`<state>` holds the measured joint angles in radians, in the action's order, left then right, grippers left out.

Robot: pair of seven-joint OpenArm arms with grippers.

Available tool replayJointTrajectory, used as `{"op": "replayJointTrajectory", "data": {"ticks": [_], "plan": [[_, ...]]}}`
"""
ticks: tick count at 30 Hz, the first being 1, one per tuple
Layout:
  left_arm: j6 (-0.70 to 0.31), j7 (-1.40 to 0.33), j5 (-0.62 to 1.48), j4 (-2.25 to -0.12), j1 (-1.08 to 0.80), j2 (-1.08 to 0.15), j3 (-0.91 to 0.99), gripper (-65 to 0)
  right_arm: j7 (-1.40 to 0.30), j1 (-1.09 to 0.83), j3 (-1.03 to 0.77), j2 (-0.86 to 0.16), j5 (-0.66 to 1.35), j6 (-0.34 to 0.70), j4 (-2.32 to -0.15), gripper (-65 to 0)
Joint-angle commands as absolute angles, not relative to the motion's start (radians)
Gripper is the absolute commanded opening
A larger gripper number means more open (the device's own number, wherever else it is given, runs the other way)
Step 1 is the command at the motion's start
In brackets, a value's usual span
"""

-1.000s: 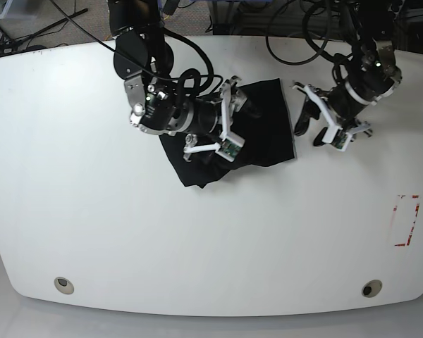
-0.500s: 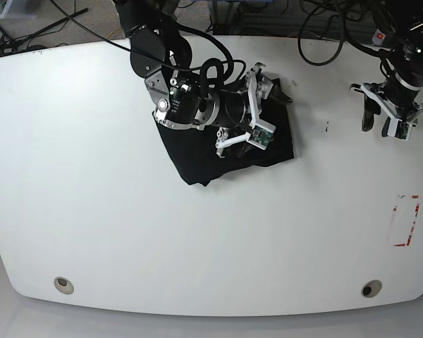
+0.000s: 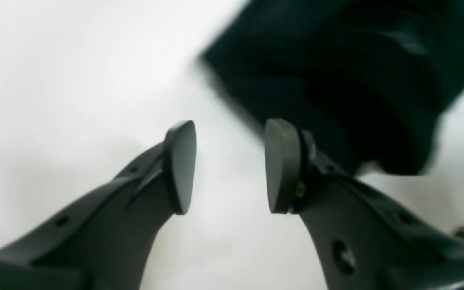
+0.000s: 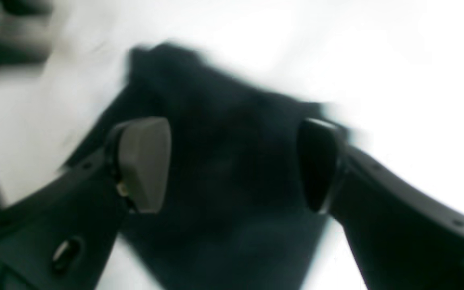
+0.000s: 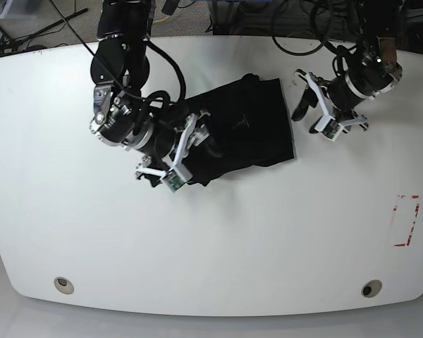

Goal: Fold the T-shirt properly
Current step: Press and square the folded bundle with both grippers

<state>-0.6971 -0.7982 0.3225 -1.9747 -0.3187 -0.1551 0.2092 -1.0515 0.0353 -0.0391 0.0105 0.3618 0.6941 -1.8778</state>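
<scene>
The black T-shirt point(image 5: 250, 130) lies only partly folded in a loose, uneven shape at the back middle of the white table point(image 5: 211, 239). My right gripper point(image 5: 194, 151) hovers over the shirt's left part. In the right wrist view its fingers stand wide open, the T-shirt point(image 4: 232, 121) spread below them and nothing pinched. My left gripper point(image 5: 305, 116) sits just off the shirt's right edge. The left wrist view shows this gripper point(image 3: 230, 167) open over bare table, the T-shirt point(image 3: 336, 80) lying beyond its right finger.
A red-marked rectangle point(image 5: 407, 220) is on the table near the right edge. Two round holes point(image 5: 63, 284) point(image 5: 371, 288) sit near the front edge. Cables point(image 5: 296, 28) crowd the back behind the table.
My right gripper has swung from the shirt's upper right down to its left side. My left gripper has come back from the far right to the shirt's right edge.
</scene>
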Motion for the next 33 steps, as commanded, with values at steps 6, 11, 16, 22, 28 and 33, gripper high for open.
{"op": "replayJointTrajectory", "data": {"ticks": [6, 11, 16, 22, 28, 33], "plan": [[-0.698, -0.773, 0.344, -2.012, -0.311, -0.105, 0.054, -39.9, -1.033, 0.17, -0.082, 0.012, 0.372, 0.698, -1.693, -34.9], [-0.698, -0.773, 0.34, -2.005, -0.309, -0.105, -0.038, -39.9, -0.949, 0.231, -0.074, -0.012, 0.372, 0.698, -1.52, -50.3], [-0.698, -0.773, 0.337, -1.952, -0.288, -0.108, -0.042, -39.9, -0.845, 0.262, -0.073, -0.039, 0.371, 0.698, -1.351, -51.0], [-0.698, -0.771, 0.337, -1.807, -0.232, -0.163, -0.021, -39.9, -0.727, 0.275, -0.073, -0.082, 0.371, 0.698, -1.219, -51.2], [-0.698, -0.771, 0.337, -1.678, -0.145, -0.226, -0.015, -39.9, -0.696, 0.277, -0.073, -0.119, 0.381, 0.698, -1.194, -51.2], [-0.698, -0.771, 0.338, -1.661, -0.088, -0.274, -0.013, -39.7, -0.74, 0.288, -0.081, -0.151, 0.383, 0.698, -1.26, -51.2]]}}
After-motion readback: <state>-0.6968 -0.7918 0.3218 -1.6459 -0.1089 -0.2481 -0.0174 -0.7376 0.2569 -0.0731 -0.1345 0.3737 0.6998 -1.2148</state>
